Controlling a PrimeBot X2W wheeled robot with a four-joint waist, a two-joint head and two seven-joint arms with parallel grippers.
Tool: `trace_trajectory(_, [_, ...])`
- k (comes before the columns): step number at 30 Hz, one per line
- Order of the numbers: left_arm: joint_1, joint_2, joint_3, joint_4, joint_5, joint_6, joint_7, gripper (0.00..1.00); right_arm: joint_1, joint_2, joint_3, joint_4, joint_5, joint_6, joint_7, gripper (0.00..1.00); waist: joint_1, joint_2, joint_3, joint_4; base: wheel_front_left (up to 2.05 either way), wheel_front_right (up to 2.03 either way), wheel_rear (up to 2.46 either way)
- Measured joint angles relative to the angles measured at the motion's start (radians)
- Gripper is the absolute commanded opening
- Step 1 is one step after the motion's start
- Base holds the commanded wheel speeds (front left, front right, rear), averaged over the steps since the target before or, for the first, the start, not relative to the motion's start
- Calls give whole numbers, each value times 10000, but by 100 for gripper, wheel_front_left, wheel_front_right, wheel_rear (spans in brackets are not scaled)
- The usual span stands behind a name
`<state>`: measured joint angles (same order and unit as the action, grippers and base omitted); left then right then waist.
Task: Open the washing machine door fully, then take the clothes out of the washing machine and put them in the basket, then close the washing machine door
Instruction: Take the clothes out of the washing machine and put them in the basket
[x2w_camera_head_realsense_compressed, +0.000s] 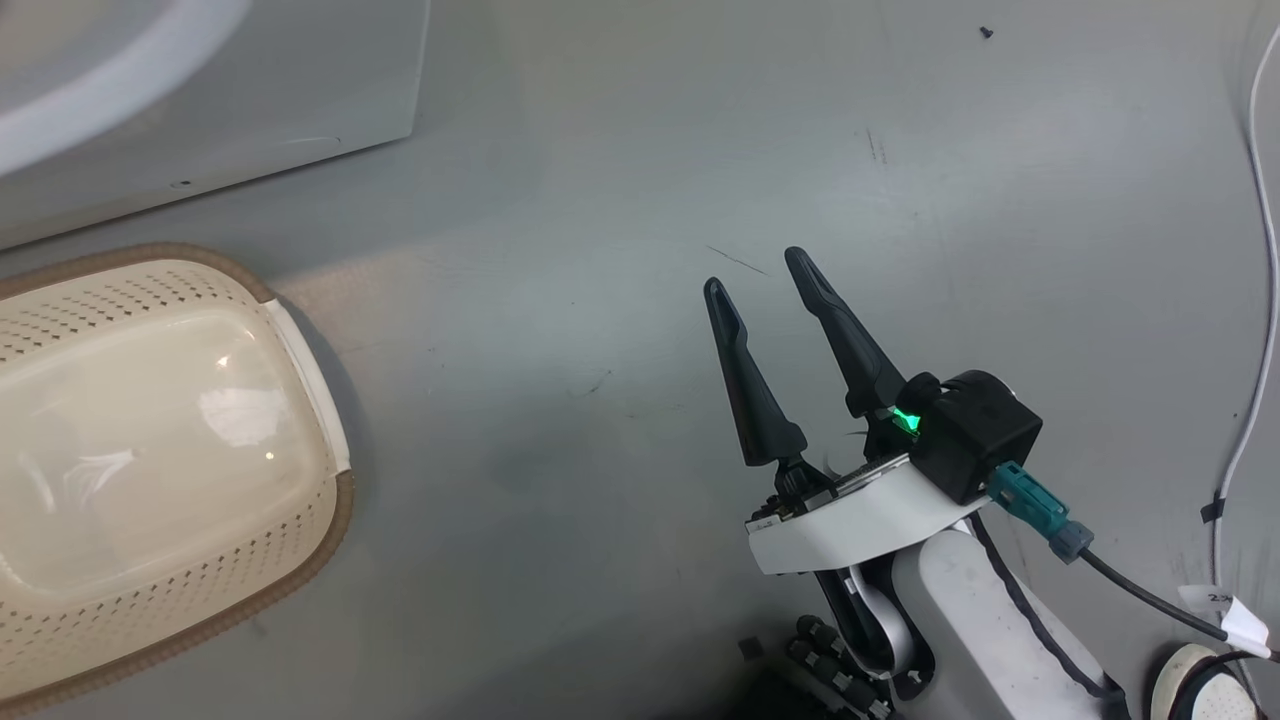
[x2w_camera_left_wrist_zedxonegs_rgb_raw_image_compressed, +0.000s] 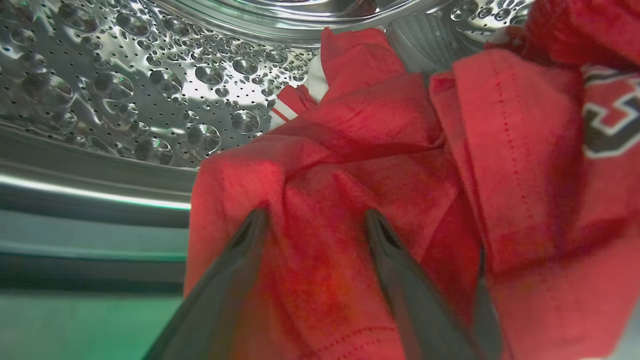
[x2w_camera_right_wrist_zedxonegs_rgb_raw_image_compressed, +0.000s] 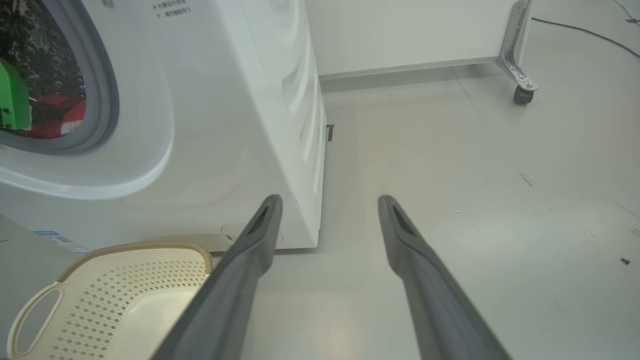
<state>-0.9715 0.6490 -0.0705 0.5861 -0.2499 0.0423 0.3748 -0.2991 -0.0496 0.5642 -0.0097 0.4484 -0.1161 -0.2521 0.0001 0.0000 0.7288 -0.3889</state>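
The floor (x2w_camera_head_realsense_compressed: 600, 150) around the washing machine (x2w_camera_right_wrist_zedxonegs_rgb_raw_image_compressed: 240, 100) was smooth and grey, with some thin dark scratches and small specks on it. Behind the machine stood a white panel (x2w_camera_right_wrist_zedxonegs_rgb_raw_image_compressed: 400, 35) on a metal bracket with a small caster wheel (x2w_camera_right_wrist_zedxonegs_rgb_raw_image_compressed: 522, 95). Far from the machine, a white cable (x2w_camera_head_realsense_compressed: 1265, 250) ran over the floor. The basket (x2w_camera_right_wrist_zedxonegs_rgb_raw_image_compressed: 135, 246) stood on the floor just before the machine's front, below its round opening, and near the small blue label (x2w_camera_right_wrist_zedxonegs_rgb_raw_image_compressed: 55, 239). My right gripper (x2w_camera_head_realsense_compressed: 755, 270) hung above bare floor beside the machine's front corner, well apart from the basket, with its two fingers spread and nothing between them. My left gripper (x2w_camera_left_wrist_zedxonegs_rgb_raw_image_compressed: 315, 212) was at the mouth of the machine's steel drum (x2w_camera_left_wrist_zedxonegs_rgb_raw_image_compressed: 125, 75), its fingers also spread wide. The clothes (x2w_camera_left_wrist_zedxonegs_rgb_raw_image_compressed: 400, 125) lay inside the drum as a heap of red folds with a little white and striped trim, right before my left fingers. I could not tell if the tips touched the fabric. The heap hid most of the drum wall on that side. From the right wrist I saw, through the grey seal (x2w_camera_right_wrist_zedxonegs_rgb_raw_image_compressed: 107, 90), a bit of the red fabric and a green shape (x2w_camera_right_wrist_zedxonegs_rgb_raw_image_compressed: 12, 100) which I could not identify.
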Motion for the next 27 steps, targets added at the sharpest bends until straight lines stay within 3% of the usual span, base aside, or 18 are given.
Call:
trace_trajectory(5, [-315,-4,-19,219,4,0,163,100,-5,2,52,-12,4,-2,0,100,-1,0,57,-45,0,0,0])
trace_trajectory(6, [-341,-6,-21,255,4,0,230,95,-8,2,59,-13,4,-4,0,100,-1,0,66,-52,0,0,0])
trace_trajectory(7, [-364,-8,-23,307,2,0,293,37,-12,2,63,-15,6,-10,0,100,-1,0,74,-59,0,0,0])
trace_trajectory(8, [-409,-12,-21,336,2,0,303,0,-18,2,61,-17,6,-12,0,100,-1,0,82,-66,0,0,0])
trace_trajectory(17, [-778,-54,-245,681,82,-46,107,0,-222,2,12,-19,13,-13,0,100,-1,0,71,-42,0,0,0])
trace_trajectory(27, [-808,-646,-324,1122,81,-52,-748,0,-241,2,-209,146,-15,-23,0,100,0,0,-211,207,0,0,0])
